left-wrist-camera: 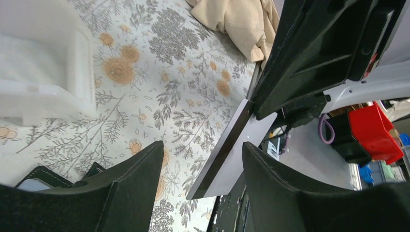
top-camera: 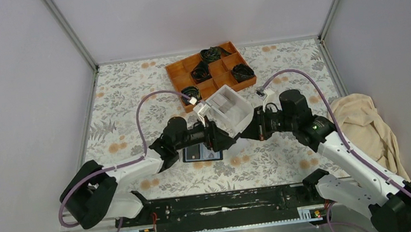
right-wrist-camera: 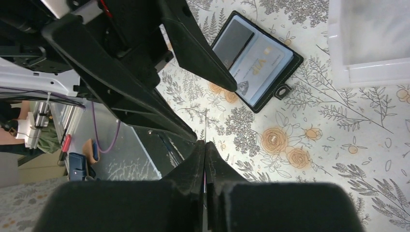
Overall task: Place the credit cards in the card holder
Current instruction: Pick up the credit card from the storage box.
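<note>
1. Centre: the left pincer [top-camera: 218,140] and right pincer [top-camera: 245,133] meet tip to tip above the desk [top-camera: 291,161]. The 2 arms form a bar across the middle, so no straight path runs there from the near edge to the far edge.
2. The gap between the spread left fingers [left-wrist-camera: 130,188] is taken by a credit card [left-wrist-camera: 234,157] clamped in the right pincer. Desk shows between the card and 1 finger; the other side is tight.
3. Far centre: the white box [top-camera: 230,108] sits directly behind the pincers, with the orange tray [top-camera: 209,71] beyond it.
4. The opened card holder [top-camera: 202,153] lies just nearside of the left wrist and is reachable from the near edge.
5. A beige cloth [top-camera: 364,126] fills the right margin. Far-left and near-right desk areas offer room. Walls [top-camera: 22,85] close 3 sides.
</note>
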Motion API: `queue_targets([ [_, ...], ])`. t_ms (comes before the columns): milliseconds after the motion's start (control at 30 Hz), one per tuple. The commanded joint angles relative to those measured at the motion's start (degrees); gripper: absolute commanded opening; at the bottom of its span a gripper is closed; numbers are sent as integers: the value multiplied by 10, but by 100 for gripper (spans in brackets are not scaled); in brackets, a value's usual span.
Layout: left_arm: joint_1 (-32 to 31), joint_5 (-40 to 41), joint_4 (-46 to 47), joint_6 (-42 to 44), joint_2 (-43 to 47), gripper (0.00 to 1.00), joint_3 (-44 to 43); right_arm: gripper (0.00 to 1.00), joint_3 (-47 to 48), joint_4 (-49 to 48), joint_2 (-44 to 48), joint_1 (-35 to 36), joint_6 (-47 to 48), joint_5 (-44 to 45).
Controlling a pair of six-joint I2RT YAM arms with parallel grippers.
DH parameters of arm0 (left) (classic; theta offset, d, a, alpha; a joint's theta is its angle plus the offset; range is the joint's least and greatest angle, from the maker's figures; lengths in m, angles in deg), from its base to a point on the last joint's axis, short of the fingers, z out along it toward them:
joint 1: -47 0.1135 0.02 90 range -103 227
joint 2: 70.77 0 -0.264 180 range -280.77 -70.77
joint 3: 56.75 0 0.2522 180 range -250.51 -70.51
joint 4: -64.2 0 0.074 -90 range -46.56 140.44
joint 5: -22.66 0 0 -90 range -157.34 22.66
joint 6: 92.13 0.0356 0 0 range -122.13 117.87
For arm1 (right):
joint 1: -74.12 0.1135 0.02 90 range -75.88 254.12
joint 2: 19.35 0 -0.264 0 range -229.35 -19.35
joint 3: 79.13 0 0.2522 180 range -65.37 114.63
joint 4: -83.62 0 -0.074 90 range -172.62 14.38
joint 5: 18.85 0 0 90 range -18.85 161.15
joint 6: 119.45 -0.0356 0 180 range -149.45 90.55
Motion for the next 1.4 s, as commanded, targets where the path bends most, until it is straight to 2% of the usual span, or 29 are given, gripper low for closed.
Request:
queue_targets([
  [0, -1, -59, 47, 11, -14, 67, -8, 0, -1, -39, 2, 3, -13, -36],
  [167, -1, -98, 64, 8, -28, 64, -7, 0, -7, -57, -9, 3, -20, -48],
  [333, 7, -150, 129, -28, -48, 55, 7, 0, -10, -59, -19, 3, -15, -51],
  [433, 14, -174, 172, -54, -62, 44, 14, 0, -9, -59, -21, 2, -14, -47],
  [667, 27, -186, 176, -59, -59, 20, 27, 0, -1, -58, -27, 2, -13, -39],
  [767, 34, -185, 174, -58, -50, 2, 35, 0, 3, -58, -30, 2, -12, -37],
  [833, 38, -179, 170, -56, -45, 0, 38, 0, 5, -58, -30, 2, -13, -32],
  [900, 39, -164, 157, -51, -38, 0, 40, 27, 7, -57, -27, 2, -11, -25],
  [933, 39, -154, 147, -48, -33, 0, 41, 35, 8, -57, -24, 2, -9, -16],
  [1000, 40, -124, 121, -39, -25, 0, 45, 44, 5, -62, -13, 3, -13, 0],
  [1133, 39, -30, 97, -60, 3, 0, 69, 49, -6, -83, 1, 2, -23, 24],
  [1367, 24, 119, 202, -174, 25, 0, 147, 49, -48, -145, 5, 21, -56, 57],
])
